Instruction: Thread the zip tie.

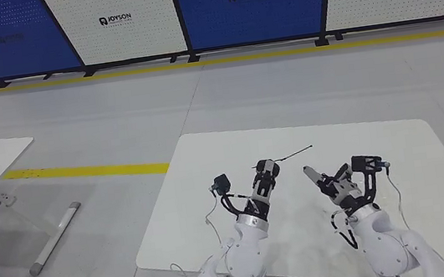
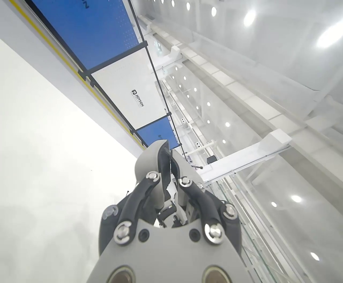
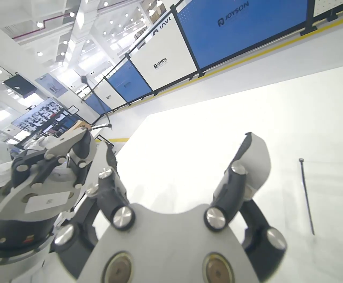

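the left gripper [image 1: 267, 170] is pressed together on one end of the zip tie [image 1: 291, 154] and holds it above the table [image 1: 391, 141], i think so that the long free part stands in the air where the other arm can reach it. seen from the top, the strap goes out from the fingers toward 2 o'clock, a little bent, and touches nothing. the right gripper [image 1: 321, 174] hovers just beside, at about 4 o'clock from the left one, with its fingers spread wide and nothing between them. it looks ready to take the free end for the threading. both forearms rise from the near edge of the table and lean forward, the grippers pointing inward toward each other. a second zip tie [image 3: 307, 195] lies flat on the table near the right gripper, untouched.
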Available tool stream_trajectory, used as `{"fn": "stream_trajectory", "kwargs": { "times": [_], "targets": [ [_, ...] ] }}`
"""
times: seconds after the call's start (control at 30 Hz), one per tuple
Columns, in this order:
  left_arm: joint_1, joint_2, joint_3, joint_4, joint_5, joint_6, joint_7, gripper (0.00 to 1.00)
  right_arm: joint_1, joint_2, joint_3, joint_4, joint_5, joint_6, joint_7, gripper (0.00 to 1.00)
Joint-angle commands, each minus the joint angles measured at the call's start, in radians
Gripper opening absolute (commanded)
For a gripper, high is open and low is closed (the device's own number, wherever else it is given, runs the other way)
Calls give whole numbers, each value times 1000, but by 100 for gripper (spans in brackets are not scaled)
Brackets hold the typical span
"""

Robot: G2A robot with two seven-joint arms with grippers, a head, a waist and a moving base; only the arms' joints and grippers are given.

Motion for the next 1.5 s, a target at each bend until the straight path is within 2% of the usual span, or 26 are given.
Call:
{"fn": "stream_trajectory", "kwargs": {
  "times": [0.0, 0.07, 0.2, 0.3, 0.63, 0.8, 0.9, 1.13, 1.23, 1.33, 1.37, 1.4, 1.47],
  "targets": [
    [0, 0, 0, 0, -1, 0, -2, 0, 1, 0, -4, 8, -7, -5, 13, 100],
    [2, -1, -2, -8, -32, -8, -21, 0, 11, 2, -11, 23, -46, -11, 26, 100],
    [7, 1, -16, -22, -85, -12, -73, 0, 29, 6, -23, 44, -109, -82, 50, 100],
    [15, 3, -28, -36, -127, -9, -116, 0, 36, 10, -15, 56, -179, -101, 7, 100],
    [15, 3, -28, -36, -127, -9, -116, 0, 34, 10, -17, 60, -191, -102, 4, 100],
    [20, 4, -25, -45, -142, -13, -143, 0, 46, 14, -31, 79, -214, -174, 45, 100],
    [23, 4, -35, -51, -154, -8, -139, 0, 51, 16, -35, 73, -276, -163, 43, 100],
    [23, 4, -35, -51, -154, -8, -139, 0, 51, 16, -35, 73, -276, -163, 43, 100],
    [23, 4, -32, -52, -154, -7, -147, 0, 45, 13, -33, 82, -160, -203, 61, 100],
    [25, 5, -25, -57, -141, -7, -158, 0, 54, 12, -26, 87, -99, -226, 78, 100],
    [25, 5, -23, -59, -138, -6, -160, 0, 56, 12, -24, 87, -96, -228, 73, 93],
    [24, 5, -22, -60, -135, -5, -163, 0, 56, 12, -24, 87, -95, -227, 68, 53],
    [23, 5, -18, -62, -128, -1, -168, 0, 57, 12, -22, 86, -99, -219, 59, 45]
  ]
}}
